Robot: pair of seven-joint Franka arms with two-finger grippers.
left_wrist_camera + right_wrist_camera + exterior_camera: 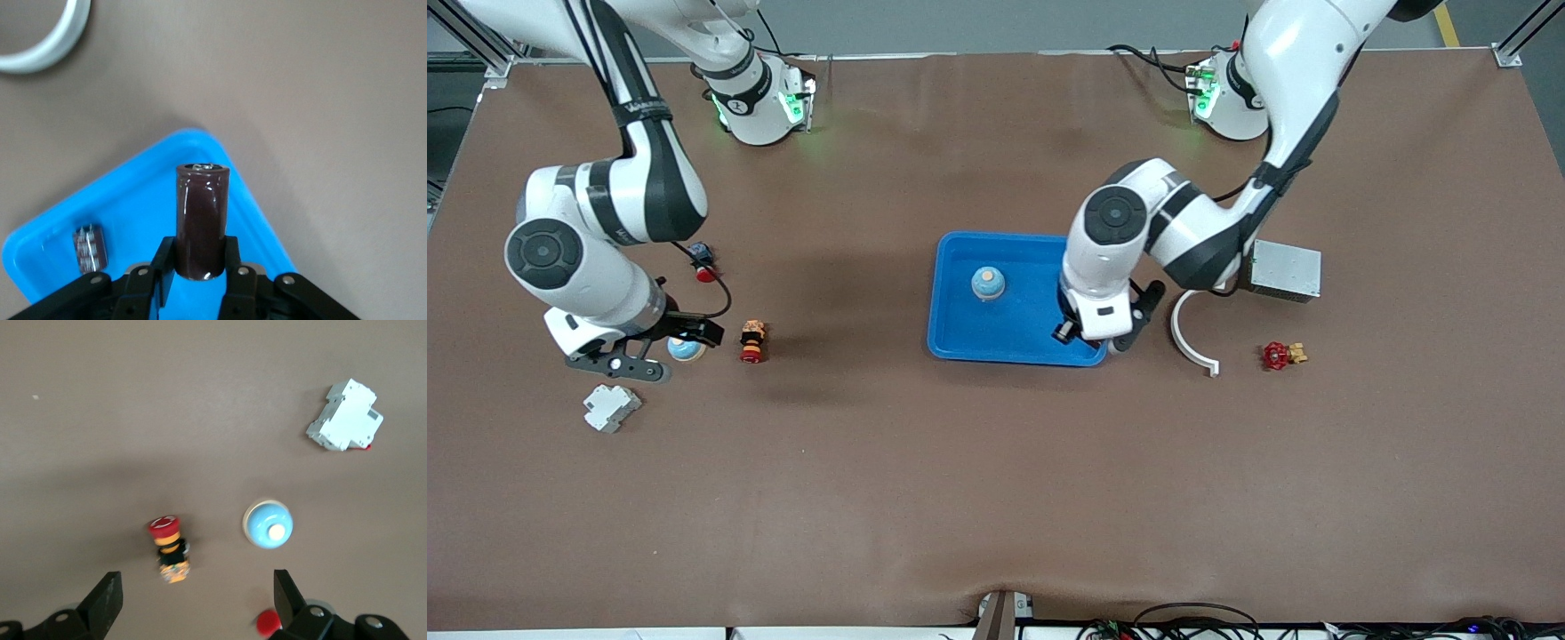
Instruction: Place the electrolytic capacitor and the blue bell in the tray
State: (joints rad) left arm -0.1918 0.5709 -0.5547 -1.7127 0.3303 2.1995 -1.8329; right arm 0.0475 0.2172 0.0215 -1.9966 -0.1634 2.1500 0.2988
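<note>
While the left gripper (200, 270) clamps 1 capacitor (201, 220) over the tray (960, 338) corner, a blue bell (988, 284) and another capacitor (90, 248) sit in the tray. 2nd bell (268, 525) lies on the table under the right gripper (193, 603), jaws wide, w/ red button (170, 548) beside.

Two blue bells (988, 284) (686, 349), two capacitors (202, 223) (89, 248), two red push buttons (752, 342) (704, 264), one blue tray (960, 320), one circuit breaker (611, 407), one red valve (1280, 356), one metal box (1285, 270), one white curved piece (1190, 342).
</note>
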